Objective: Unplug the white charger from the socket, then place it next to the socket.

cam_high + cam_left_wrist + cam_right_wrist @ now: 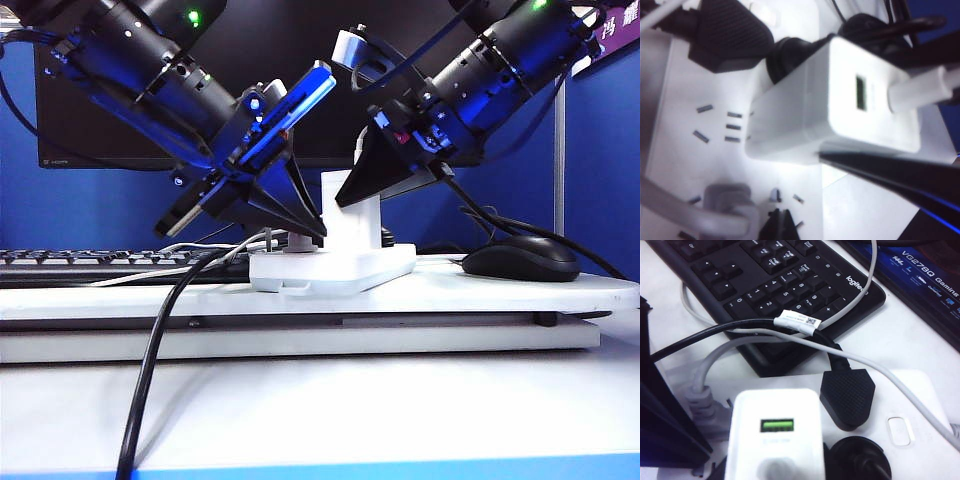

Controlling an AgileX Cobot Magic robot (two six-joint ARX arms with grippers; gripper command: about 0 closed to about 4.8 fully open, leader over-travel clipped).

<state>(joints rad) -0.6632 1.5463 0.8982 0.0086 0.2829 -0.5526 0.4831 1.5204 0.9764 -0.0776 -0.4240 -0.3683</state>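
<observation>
Black cable (150, 370): nearest the exterior camera, it runs up from the table edge toward the socket.
Socket (335, 268): a flat white power strip on the white board, carrying the white charger, a black plug (847, 396) and a grey plug (727, 207).
White charger (350, 215): stands upright, plugged into the socket, between the two grippers; its white cable (925, 90) leaves the end face beside a small green-lit port (776, 425).
Left gripper (300, 225): tips a little above the socket just beside the charger; jaws together, holding nothing.
Right gripper (360, 190): at the charger's upper part on the opposite side; jaws partly apart, and whether they clamp the charger cannot be told.
Mouse (520, 258): black, on the board, well right of the socket.
Keyboard (775, 285): black, behind the socket, marked "logitech".
Monitor (920, 275): farthest; its base strip reads "VG2780 Gaming" and "144".
</observation>
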